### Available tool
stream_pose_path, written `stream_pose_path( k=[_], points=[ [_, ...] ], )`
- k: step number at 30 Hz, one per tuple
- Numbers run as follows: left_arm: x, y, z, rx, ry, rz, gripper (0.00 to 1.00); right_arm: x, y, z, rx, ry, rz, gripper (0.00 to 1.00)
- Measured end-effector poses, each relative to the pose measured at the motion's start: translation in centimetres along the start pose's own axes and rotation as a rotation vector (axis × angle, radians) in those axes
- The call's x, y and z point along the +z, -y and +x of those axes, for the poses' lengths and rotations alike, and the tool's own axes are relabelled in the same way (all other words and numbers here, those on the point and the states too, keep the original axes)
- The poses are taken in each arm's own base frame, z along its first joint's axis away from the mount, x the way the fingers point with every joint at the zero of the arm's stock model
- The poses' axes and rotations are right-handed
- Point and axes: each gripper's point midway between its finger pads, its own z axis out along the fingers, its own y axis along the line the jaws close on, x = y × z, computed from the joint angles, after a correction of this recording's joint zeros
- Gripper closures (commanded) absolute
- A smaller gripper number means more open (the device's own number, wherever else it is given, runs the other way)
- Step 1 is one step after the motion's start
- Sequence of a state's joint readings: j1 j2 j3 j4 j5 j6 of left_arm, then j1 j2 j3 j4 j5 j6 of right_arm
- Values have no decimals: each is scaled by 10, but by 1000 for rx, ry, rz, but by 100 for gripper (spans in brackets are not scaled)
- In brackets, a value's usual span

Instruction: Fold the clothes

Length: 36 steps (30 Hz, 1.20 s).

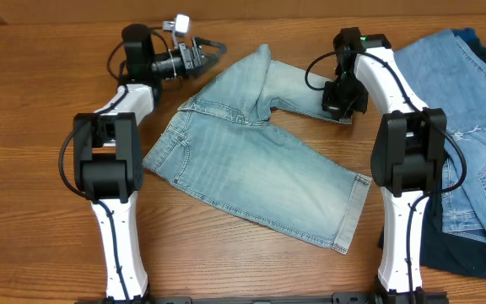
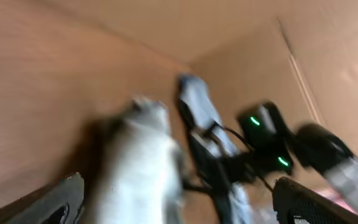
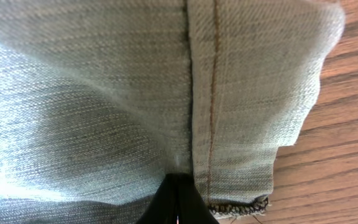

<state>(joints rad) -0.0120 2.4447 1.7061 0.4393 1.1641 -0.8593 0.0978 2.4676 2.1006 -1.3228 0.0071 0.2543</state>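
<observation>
Two arms: right fingers [image 3: 176, 199] pinched shut on leg hem of pale shorts [image 1: 260, 160], which lie spread mid table [image 1: 40, 211]. Other arm's left fingers [image 1: 205, 51] gape wide open nr waistband end.

Table: a brown wooden table with streaky grain [image 1: 40, 253] is filling the whole overhead view.
Light: soft, even light is falling on the table, casting only faint shadows.
Backdrop: a pale tan panel with a dark seam [image 2: 334, 37] is rising beyond the table, blurred, material unclear.
</observation>
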Motion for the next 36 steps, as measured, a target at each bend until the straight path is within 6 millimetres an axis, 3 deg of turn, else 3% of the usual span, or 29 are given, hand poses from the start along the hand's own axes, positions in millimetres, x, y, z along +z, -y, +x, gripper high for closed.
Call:
stream_pose_path(
  k=[3,6,9,12,14,15,18,21,24,26,28,31,32,34,36],
  points=[
    [2,-21,-6,32,57,-110,0,-1,0,-1,3,3,-1,96],
    [-4,-45,29,-27,-39,-370,0,-2,0,-1,-4,5,-1,96],
    [-24,-28,49,98,-149,-591,0,-3,2,2,-11,-1,8,96],
    [-49,26,51,316,-227,-778,0,-6,7,7,-11,-15,26,96],
    [-63,46,55,364,-258,-842,0,-16,11,11,-9,-13,30,96],
    [-78,53,62,371,-295,-899,0,-28,12,11,-8,5,30,96],
    [-107,55,79,359,-382,-1014,0,-91,18,9,-2,140,13,96],
    [-121,37,92,342,-427,-1089,0,-149,17,7,2,294,-32,96],
    [-132,12,114,331,-483,-1176,0,-180,13,3,1,388,-76,96],
    [-130,5,124,357,-516,-1213,0,-180,11,2,-1,393,-89,96],
    [-112,6,130,457,-546,-1211,1,-180,8,1,-4,392,-101,96],
    [-93,10,122,563,-534,-1172,46,-180,8,1,-5,392,-104,96],
    [-91,10,118,578,-521,-1164,48,-180,8,1,-5,392,-105,96],
    [-87,11,108,604,-486,-1138,48,-180,7,1,-5,391,-107,96],
    [-86,10,95,607,-434,-1111,28,-180,7,1,-5,392,-107,96]
  ],
)
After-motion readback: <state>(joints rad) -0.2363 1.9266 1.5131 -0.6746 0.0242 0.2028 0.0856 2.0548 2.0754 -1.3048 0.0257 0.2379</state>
